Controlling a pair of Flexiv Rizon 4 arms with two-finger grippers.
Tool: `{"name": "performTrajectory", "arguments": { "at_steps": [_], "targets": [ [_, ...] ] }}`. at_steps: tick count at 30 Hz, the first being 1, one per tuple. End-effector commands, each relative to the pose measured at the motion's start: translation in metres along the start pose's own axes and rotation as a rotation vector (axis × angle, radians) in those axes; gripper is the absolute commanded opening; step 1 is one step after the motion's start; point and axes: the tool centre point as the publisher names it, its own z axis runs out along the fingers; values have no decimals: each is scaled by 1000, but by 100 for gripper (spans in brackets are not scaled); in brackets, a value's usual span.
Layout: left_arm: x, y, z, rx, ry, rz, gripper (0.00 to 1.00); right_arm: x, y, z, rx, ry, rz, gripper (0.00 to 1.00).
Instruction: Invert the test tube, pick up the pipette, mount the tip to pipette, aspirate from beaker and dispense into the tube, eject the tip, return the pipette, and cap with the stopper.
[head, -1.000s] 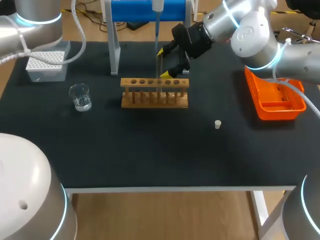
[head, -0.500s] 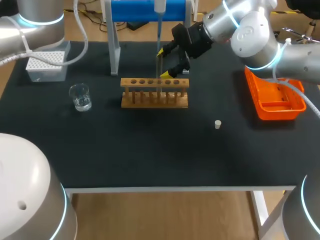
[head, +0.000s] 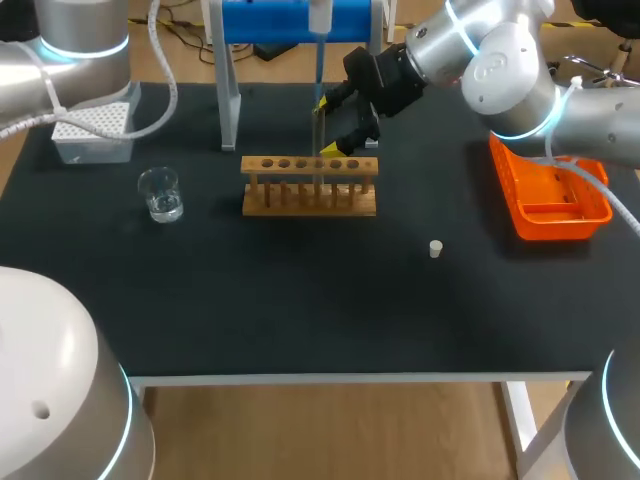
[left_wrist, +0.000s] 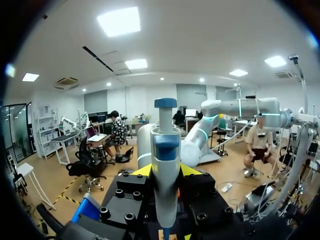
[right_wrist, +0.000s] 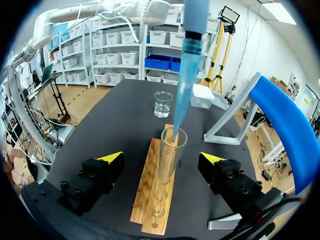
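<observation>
A clear glass test tube (right_wrist: 169, 155) stands upright, mouth up, in a light wooden rack (head: 310, 187). The blue pipette tip (right_wrist: 181, 90) on the white-and-blue pipette (left_wrist: 165, 165) dips into its mouth. A clear glass beaker (head: 160, 194) of water sits at the rack's 9 o'clock, a small white stopper (head: 435, 248) at its 4 o'clock.

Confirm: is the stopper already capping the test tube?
No: the stopper lies on the table, apart from the test tube, whose mouth is open.

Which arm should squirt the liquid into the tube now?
Left. The left gripper holds the pipette, its tip in the mouth of the test tube; the right gripper only stands open around it.
</observation>
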Motion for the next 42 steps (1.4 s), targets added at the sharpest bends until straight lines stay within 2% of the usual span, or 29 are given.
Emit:
{"name": "performTrajectory", "arguments": {
  "at_steps": [1,9,30,42],
  "targets": [
    [0,1,-3,-11,1,-1,0,0,0,-1,1,2,0,100],
    [-2,4,-4,-44,-3,-6,0,0,0,-1,1,2,0,100],
    [-16,1,-1,-14,-9,36,0,0,0,-1,1,2,0,100],
    [-12,-1,7,-12,8,35,0,0,0,-1,1,2,0,100]
  ]
}}
